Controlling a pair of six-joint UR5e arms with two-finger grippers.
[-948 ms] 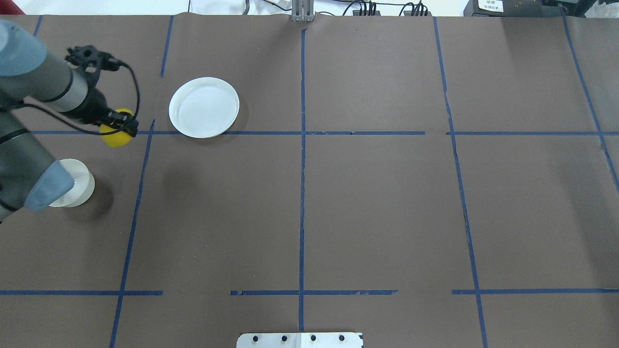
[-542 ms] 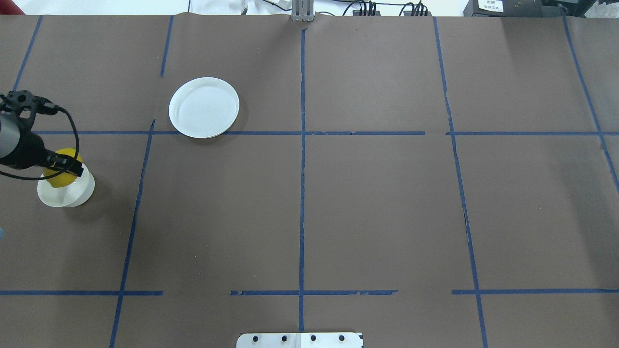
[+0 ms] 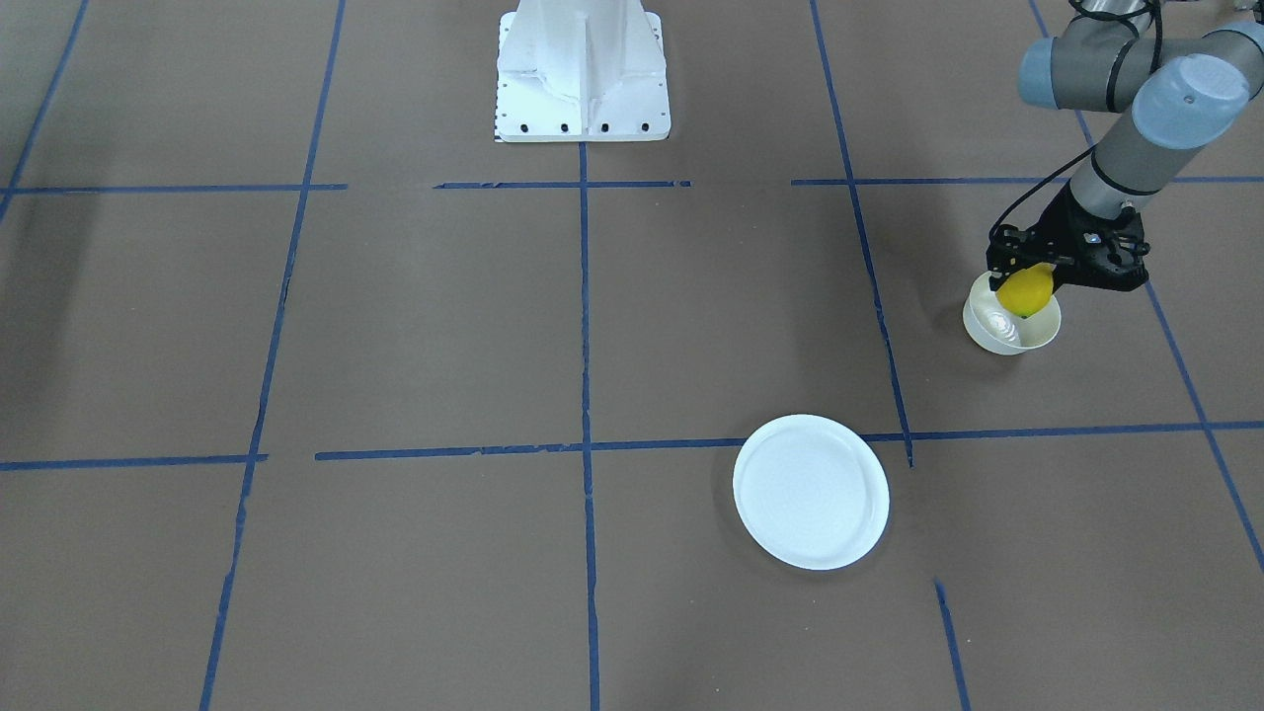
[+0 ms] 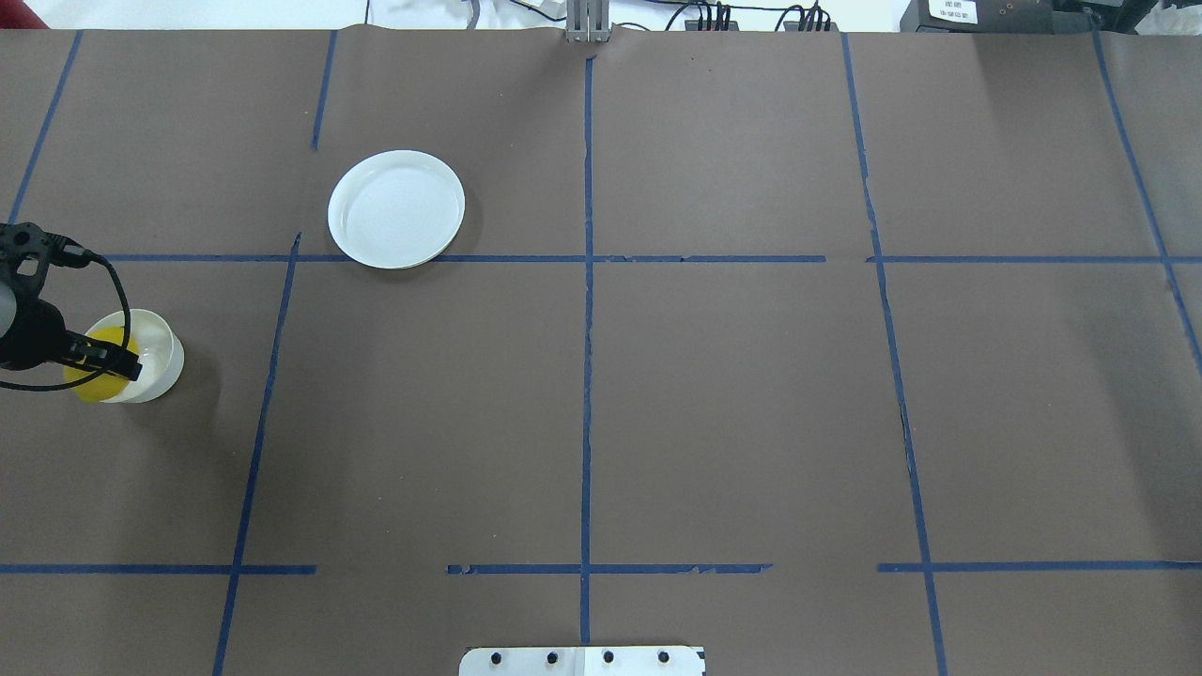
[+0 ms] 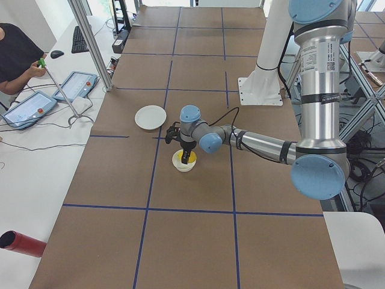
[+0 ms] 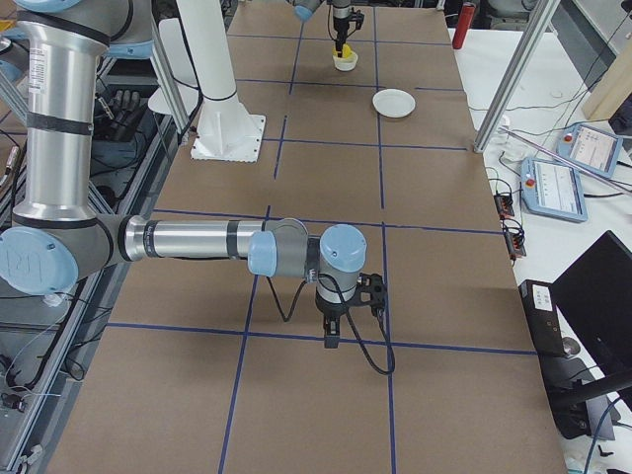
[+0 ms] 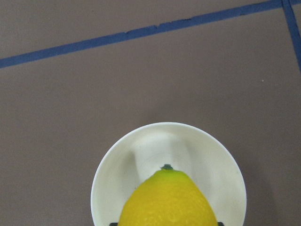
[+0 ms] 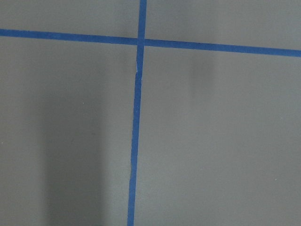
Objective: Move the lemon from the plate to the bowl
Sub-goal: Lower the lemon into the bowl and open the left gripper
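Observation:
My left gripper (image 4: pixel 99 361) is shut on the lemon (image 4: pixel 92 376), a bright yellow oval with a dark green tip. It holds the lemon right over the small off-white bowl (image 4: pixel 158 361) at the table's left edge. In the front view the lemon (image 3: pixel 1025 291) sits partly inside the bowl's rim (image 3: pixel 1007 334). In the left wrist view the lemon (image 7: pixel 167 202) hangs over the bowl (image 7: pixel 211 155). The flat white plate (image 4: pixel 396 208) (image 3: pixel 811 491) lies bare. My right gripper (image 6: pixel 332 336) hovers low over the table; I cannot tell if it is open or shut.
Blue tape lines cross the brown table cover. The robot's white base (image 3: pixel 583 69) stands at the table's middle edge. An operator (image 5: pixel 15 57) sits at a side desk with tablets.
My left gripper carried the lemon from near the plate toward me and leftward, and now holds it lower, over the bowl. The plate has not moved.

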